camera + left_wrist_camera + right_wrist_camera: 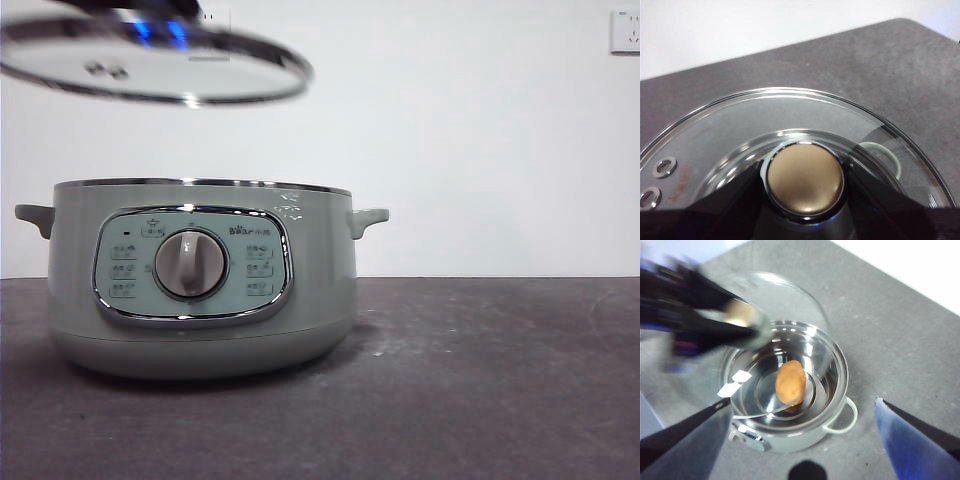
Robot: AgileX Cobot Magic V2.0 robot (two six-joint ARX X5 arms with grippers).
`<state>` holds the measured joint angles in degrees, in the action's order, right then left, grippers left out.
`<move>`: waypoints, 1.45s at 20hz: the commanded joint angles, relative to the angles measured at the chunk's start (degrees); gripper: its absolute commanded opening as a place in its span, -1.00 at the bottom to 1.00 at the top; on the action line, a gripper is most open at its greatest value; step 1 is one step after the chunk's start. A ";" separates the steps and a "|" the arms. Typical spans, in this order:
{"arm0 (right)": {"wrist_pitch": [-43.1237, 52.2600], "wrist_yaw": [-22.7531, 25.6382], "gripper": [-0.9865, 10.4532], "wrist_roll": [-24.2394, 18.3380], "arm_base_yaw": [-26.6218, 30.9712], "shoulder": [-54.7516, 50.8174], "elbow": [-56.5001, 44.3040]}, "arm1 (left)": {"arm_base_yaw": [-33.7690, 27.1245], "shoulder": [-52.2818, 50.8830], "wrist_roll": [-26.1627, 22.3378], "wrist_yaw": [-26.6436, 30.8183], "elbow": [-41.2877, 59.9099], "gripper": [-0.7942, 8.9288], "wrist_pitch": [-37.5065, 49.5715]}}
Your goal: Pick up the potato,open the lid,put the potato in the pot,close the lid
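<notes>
Dark tabletop (500,380): potato (791,382) lies lengthwise inside pot (200,330); left gripper (805,182) jaws clamp tilted lid (150,65); right gripper (802,440) jaws apart.

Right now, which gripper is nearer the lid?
Left. The left gripper grips the lid by its knob; the right gripper hangs open above the pot.

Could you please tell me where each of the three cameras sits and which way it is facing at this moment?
Front view: low at table height, looking level at the pot; the lid hangs above.
Left wrist view: on the left arm, looking down onto the lid's knob between the left gripper fingers.
Right wrist view: high on the right arm, looking down into the pot at the potato; right gripper fingers open.
All share the lid.
</notes>
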<state>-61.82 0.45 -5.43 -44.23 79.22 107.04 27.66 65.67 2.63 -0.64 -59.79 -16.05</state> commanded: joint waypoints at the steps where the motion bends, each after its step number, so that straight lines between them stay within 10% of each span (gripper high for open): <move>1: -1.53 0.15 0.00 1.11 -0.04 -1.77 -0.02 | 0.79 4.26 0.83 -0.02 -0.70 -0.85 6.03; 27: -5.99 4.46 -0.01 2.40 -0.02 -3.26 -0.02 | 1.64 14.05 0.79 0.24 -0.70 -0.83 1.07; 29: -5.99 4.46 -0.01 2.40 -0.02 -3.26 -0.02 | 1.55 14.05 0.79 0.37 -0.70 -0.57 1.53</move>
<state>-68.10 4.71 -3.64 -44.23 75.88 107.04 29.10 79.75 4.43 -0.62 -60.84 -15.29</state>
